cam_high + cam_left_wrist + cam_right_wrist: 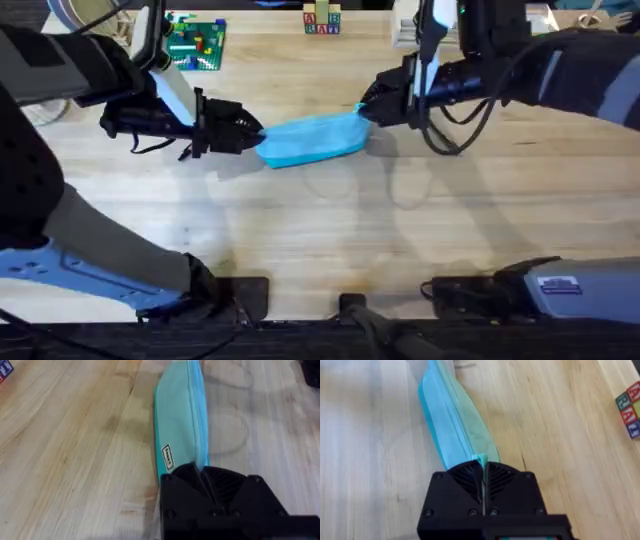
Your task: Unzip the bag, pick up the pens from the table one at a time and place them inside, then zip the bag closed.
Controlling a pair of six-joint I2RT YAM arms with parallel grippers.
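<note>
We start at the left gripper, just left of centre in the overhead view: its black fingers are pressed together on the left end of the bag. In the left wrist view that gripper pinches the near end of the bag, with the zipper seam running away from it toward the frame's top and a small white label on the fabric beside the fingers.

The right gripper sits just right of centre in the overhead view, at the bag's opposite, upper-right end. In the right wrist view we see this gripper closed tight, with the small teal pull tab caught between its fingers and the bag stretching away toward the upper left of that frame.

The bag lies between the two grippers, near the middle of the table, slightly tilted, its zipper looking closed along the visible length.

Farther out, a green toy board sits in the overhead view's upper left, and lettered blocks at the top centre.
</note>
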